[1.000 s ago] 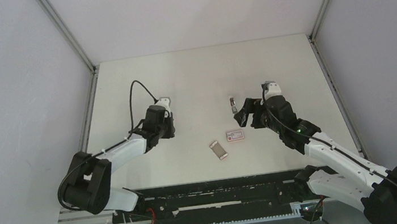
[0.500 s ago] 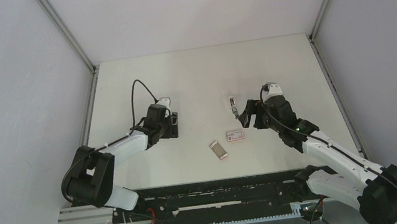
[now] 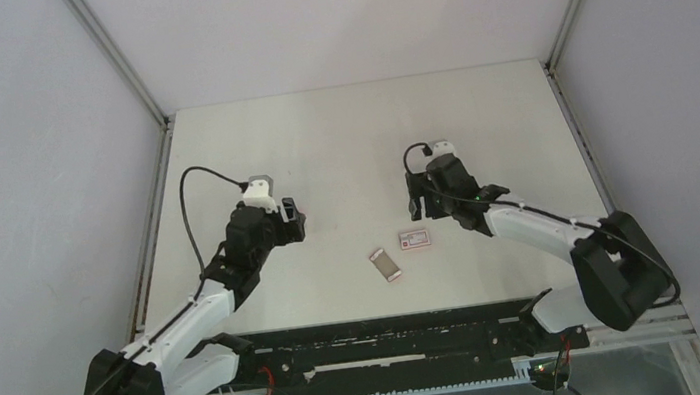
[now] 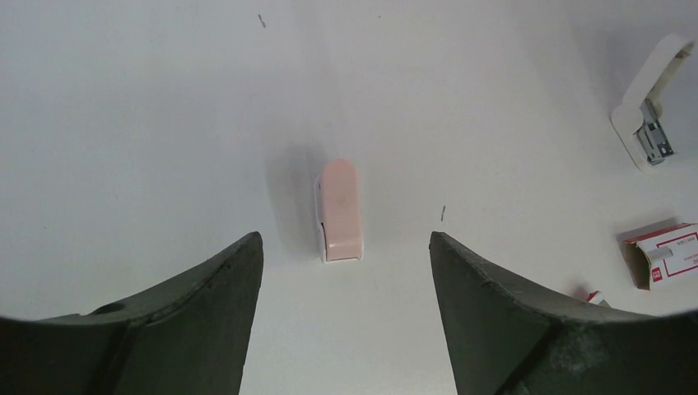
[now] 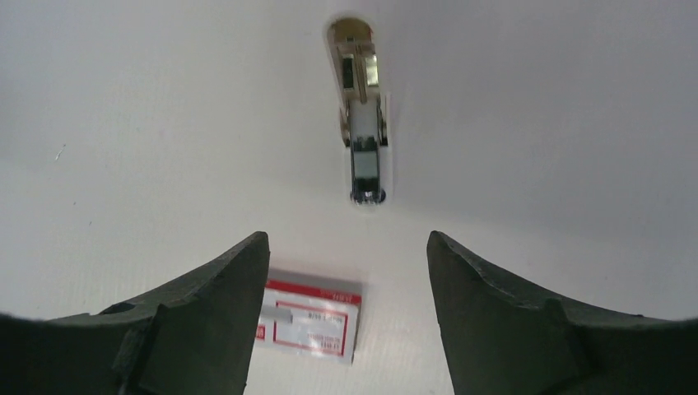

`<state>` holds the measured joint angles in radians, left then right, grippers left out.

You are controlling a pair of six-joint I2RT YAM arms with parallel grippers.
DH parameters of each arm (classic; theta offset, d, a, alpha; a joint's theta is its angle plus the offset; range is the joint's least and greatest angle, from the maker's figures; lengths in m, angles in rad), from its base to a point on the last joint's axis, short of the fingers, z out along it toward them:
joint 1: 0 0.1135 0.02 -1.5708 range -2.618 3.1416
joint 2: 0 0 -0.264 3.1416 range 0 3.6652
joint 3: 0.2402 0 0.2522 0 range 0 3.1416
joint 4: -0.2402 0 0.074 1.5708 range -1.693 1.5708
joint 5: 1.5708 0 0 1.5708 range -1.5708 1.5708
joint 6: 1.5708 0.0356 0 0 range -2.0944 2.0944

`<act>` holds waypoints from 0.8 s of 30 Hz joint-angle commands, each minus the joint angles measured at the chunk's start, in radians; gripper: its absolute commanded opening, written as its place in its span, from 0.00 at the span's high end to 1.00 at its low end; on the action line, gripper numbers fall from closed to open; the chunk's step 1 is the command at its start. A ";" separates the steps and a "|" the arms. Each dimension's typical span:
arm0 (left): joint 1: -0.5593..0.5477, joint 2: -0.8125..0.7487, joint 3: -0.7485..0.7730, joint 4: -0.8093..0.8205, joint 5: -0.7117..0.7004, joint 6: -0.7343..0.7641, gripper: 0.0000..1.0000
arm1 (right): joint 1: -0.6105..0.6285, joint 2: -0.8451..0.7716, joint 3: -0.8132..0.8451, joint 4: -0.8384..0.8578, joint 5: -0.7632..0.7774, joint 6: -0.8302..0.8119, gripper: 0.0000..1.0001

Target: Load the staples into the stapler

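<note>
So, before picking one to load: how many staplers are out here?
2. The pink stapler lies closed near the table's middle, far-left of the carton. The white stapler lies open beyond the carton, ahead of the right gripper. None seems hidden.

A matte white table is being enclosed on three sides by plain pale grey walls, and the two far corners are being marked by slanting aluminium posts. The surface is being lit softly and evenly from above, with only faint shadows being cast. The near edge is being bordered by a black rail and a slotted grey cable duct.
</note>
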<state>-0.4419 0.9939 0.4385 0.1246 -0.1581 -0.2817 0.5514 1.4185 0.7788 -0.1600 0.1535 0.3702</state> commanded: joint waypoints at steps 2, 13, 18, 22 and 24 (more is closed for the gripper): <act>0.005 -0.015 -0.021 0.046 0.005 -0.026 0.22 | 0.007 0.132 0.108 0.045 0.061 -0.072 0.34; 0.006 -0.031 -0.027 0.038 0.009 -0.028 0.23 | -0.011 0.290 0.195 0.059 0.070 -0.096 0.56; 0.005 -0.025 -0.025 0.038 0.012 -0.028 0.22 | -0.018 0.320 0.204 0.063 0.057 -0.103 0.67; 0.004 -0.017 -0.023 0.039 0.017 -0.028 0.22 | -0.024 0.336 0.204 0.063 0.057 -0.107 0.75; 0.005 -0.013 -0.022 0.038 0.017 -0.028 0.22 | -0.024 0.343 0.204 0.066 0.052 -0.116 0.81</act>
<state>-0.4419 0.9855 0.4255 0.1261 -0.1535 -0.2974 0.5350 1.7374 0.9501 -0.1284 0.2043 0.2802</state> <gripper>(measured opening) 0.776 0.241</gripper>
